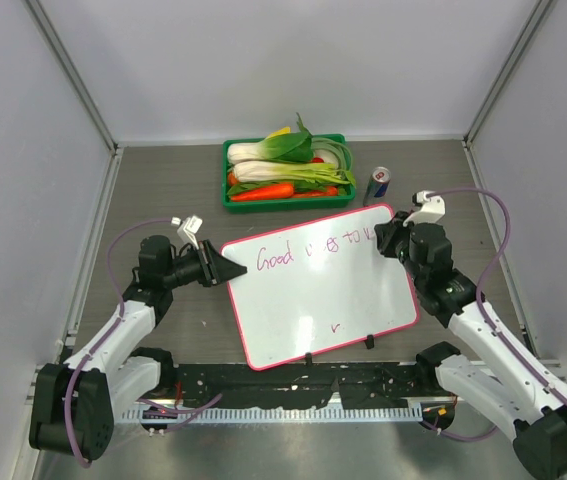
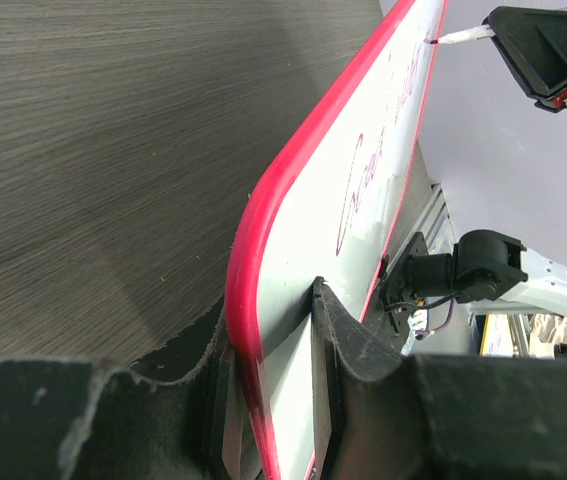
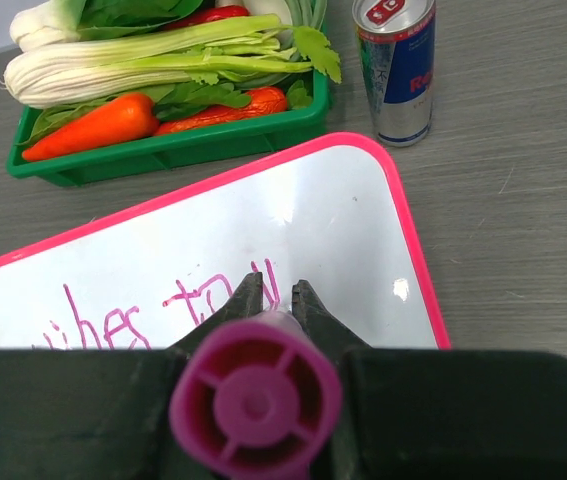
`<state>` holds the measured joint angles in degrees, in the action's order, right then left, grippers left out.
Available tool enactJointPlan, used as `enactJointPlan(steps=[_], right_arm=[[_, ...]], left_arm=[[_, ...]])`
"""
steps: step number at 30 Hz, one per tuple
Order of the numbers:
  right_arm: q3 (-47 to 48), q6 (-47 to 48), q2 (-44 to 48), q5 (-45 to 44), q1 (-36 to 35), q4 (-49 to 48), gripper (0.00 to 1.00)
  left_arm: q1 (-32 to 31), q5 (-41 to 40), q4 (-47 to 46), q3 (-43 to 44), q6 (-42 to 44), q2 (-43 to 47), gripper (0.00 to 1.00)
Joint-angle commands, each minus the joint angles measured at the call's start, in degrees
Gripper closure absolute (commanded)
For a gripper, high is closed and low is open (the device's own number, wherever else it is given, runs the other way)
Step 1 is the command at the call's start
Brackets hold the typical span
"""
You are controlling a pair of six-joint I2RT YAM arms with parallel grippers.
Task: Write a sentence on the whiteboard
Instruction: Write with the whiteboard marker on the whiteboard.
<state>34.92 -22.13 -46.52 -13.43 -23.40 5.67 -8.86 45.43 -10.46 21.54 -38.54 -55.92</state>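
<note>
Top external: board (image 1: 318, 285) lies on the desk (image 1: 163, 190), turned a bit, its far right corner near the can (image 1: 379, 185). Tray (image 1: 285, 172) of vegetables sits just beyond its far edge, apart from it. Two black clips (image 1: 308, 355) on the near edge. Sentence (image 1: 313, 250) runs in one line along the far part of the board: "Good" reads clean, the next word is partly lost in glare, then "to". It ends under the right gripper (image 1: 388, 238). A lone purple tick (image 1: 335, 326) sits nearer, right of centre.

Left gripper (image 1: 225, 268) is at the board's left edge. Left wrist view: left gripper (image 2: 278, 320) clenched on the pink frame, one finger (image 2: 348, 335) on the white face, the other on the underside. Board (image 2: 363, 190) seen edge-on there, writing foreshortened. Marker tip (image 2: 460, 37) meets the board at the far end.

Right wrist view: right gripper (image 3: 276, 298) grasps a magenta marker (image 3: 256, 400), its butt end facing the camera and the tip hidden behind the fingers. Sentence (image 3: 143, 320) here shows "ibes", "to" and two more strokes right at the fingertips; what is under them I can't tell. Can (image 3: 395, 65) stands upright on the desk beyond the board's corner, tray (image 3: 173, 140) left of it.
</note>
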Motion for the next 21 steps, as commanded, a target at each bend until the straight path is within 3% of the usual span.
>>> enactJointPlan(steps=[1, 12, 21], right_arm=[[-1.5, 0.5, 1.1, 2.8, 0.1, 3.2, 0.98], [0.0, -0.5, 3.8, 6.3, 0.1, 4.6, 0.99], [5.1, -0.5, 4.0, 2.7, 0.2, 1.2, 0.99]], left_arm=[[1.2, -11.3, 2.4, -0.3, 8.9, -0.7, 1.00], [1.2, -11.4, 2.4, -0.4, 8.9, -0.6, 1.00], [1.1, -11.4, 2.2, -0.4, 8.9, -0.9, 1.00]])
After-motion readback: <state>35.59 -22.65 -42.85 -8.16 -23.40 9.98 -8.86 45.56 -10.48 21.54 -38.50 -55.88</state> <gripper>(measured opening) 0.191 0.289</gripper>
